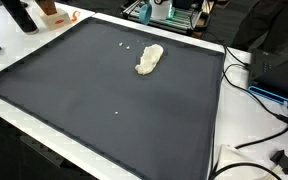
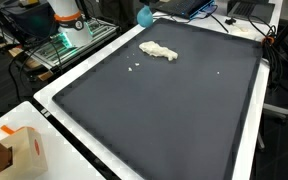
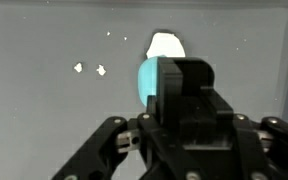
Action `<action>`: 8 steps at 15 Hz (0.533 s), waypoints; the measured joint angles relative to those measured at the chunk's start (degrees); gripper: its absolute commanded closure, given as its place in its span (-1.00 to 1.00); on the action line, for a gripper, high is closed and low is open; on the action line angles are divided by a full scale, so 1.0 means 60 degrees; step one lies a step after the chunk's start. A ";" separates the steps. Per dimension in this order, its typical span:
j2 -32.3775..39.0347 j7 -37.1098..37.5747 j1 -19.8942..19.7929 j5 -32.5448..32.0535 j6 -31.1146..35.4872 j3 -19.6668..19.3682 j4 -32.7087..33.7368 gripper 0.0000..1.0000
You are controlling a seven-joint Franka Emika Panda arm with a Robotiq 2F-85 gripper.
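My gripper (image 3: 172,85) is shut on a light blue rounded object (image 3: 147,82), which shows at the left of the black fingers in the wrist view. In an exterior view the blue object (image 2: 144,15) hangs at the top edge, above the far side of the dark mat (image 2: 174,110); the gripper itself is mostly cut off there. A cream lump (image 3: 164,44) lies on the mat just beyond the fingers. It shows in both exterior views (image 1: 150,60) (image 2: 158,50). Small white crumbs (image 3: 89,69) lie beside it.
The mat (image 1: 104,100) covers a white-edged table. A cardboard box (image 2: 14,150) stands at a table corner. The robot base (image 2: 69,20) stands at the far edge. Cables (image 1: 254,95) and equipment lie beyond the mat's side.
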 measured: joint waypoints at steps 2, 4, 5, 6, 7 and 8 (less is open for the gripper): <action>-0.0011 0.0099 0.0026 -0.0393 -0.0114 0.0095 0.0055 0.00; -0.0025 0.0111 0.0040 -0.0467 -0.0159 0.0121 0.0085 0.00; -0.0029 0.0111 0.0042 -0.0474 -0.0167 0.0121 0.0093 0.00; -0.0030 0.0111 0.0042 -0.0477 -0.0172 0.0121 0.0100 0.00; -0.0030 0.0111 0.0042 -0.0478 -0.0174 0.0121 0.0105 0.00; -0.0030 0.0111 0.0042 -0.0479 -0.0177 0.0121 0.0108 0.00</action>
